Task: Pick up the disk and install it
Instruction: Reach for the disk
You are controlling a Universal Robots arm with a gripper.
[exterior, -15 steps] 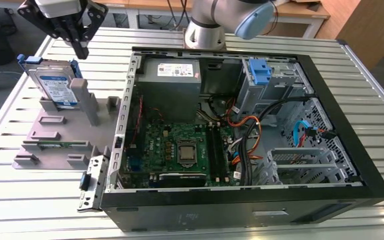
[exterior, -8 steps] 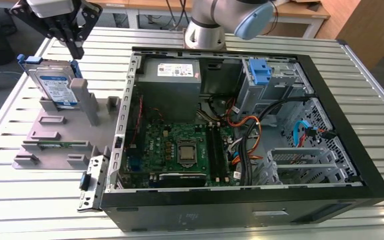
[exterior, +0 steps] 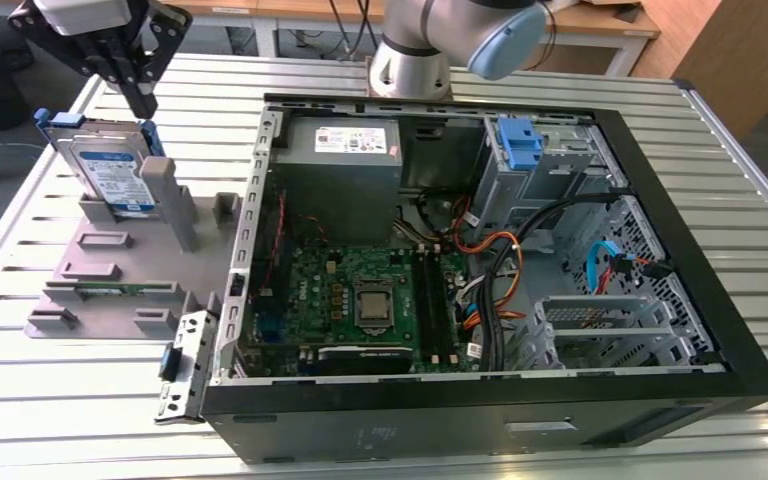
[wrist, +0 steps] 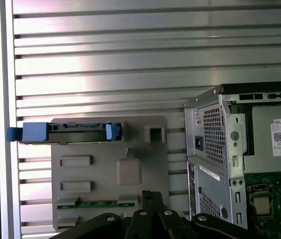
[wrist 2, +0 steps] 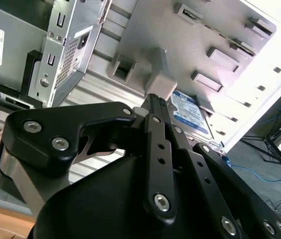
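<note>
One tabletop [exterior: 77, 400] of ribbed metal slats carries one grey stand [exterior: 104, 255] and one open computer case [exterior: 491, 415]. The stand lies along the tabletop's edge at the exterior view's left. The case sits just beside it and takes up the middle and the exterior view's right.

There is one disk [exterior: 107, 170]. It stands on edge in a slot at the end of the stand nearest the tabletop's far corner on the exterior view's left. Its label faces the near edge and its blue frame shows at its top and sides. In the first wrist view the disk [wrist: 75, 132] is seen edge-on from above across one end of the stand [wrist: 105, 159]. One green circuit strip [exterior: 111, 290] stands on its long edge in the stand near its other end. Inside the case sit one power supply [exterior: 344, 150] at the far side and one motherboard [exterior: 357, 300] nearer the front.

One arm [exterior: 424, 40] rises from the tabletop's far edge behind the case. Its one gripper [exterior: 144, 103] hangs pointing down over the stand's far end. The tips are just above the top edge of the disk, near a tall post of the stand. The jaws are drawn together to a point with nothing between them. In the second wrist view the gripper [wrist 2: 152, 99] lines up with the post top, with the disk [wrist 2: 192, 114] just past it.
</note>
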